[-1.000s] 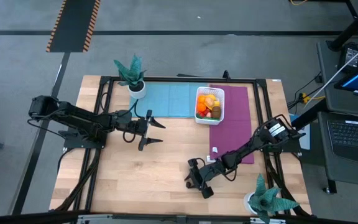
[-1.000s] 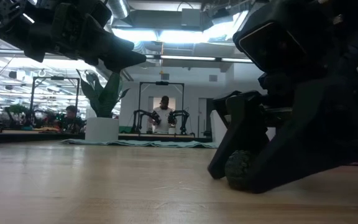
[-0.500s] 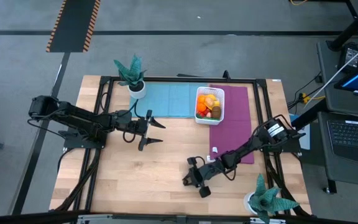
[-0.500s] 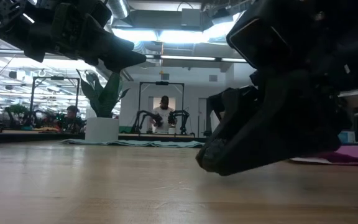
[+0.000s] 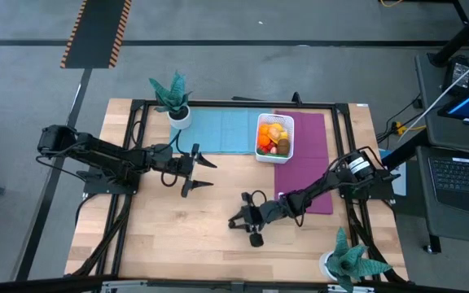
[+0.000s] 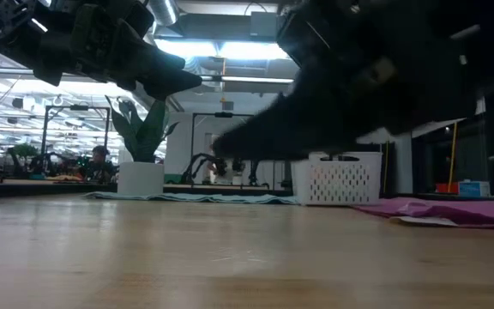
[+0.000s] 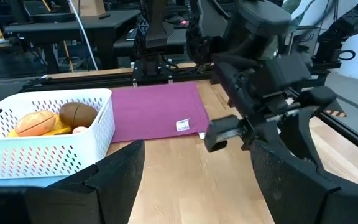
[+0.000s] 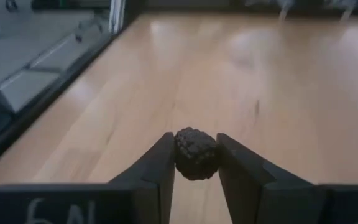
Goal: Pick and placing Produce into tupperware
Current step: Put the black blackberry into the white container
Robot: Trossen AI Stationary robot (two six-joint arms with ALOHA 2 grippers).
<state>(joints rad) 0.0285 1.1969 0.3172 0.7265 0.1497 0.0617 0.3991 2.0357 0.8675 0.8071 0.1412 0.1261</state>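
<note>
Produce in play is a dark, bumpy berry-like piece (image 8: 196, 153), pinched between the right gripper (image 5: 245, 221) fingers and carried above the bare wood. From that gripper the tupperware (image 5: 287, 151) lies toward the table's far edge and slightly rightward, already holding orange and brown pieces. Left gripper (image 5: 203, 173) hovers with jaws spread and empty; it is about as near the container.
</note>
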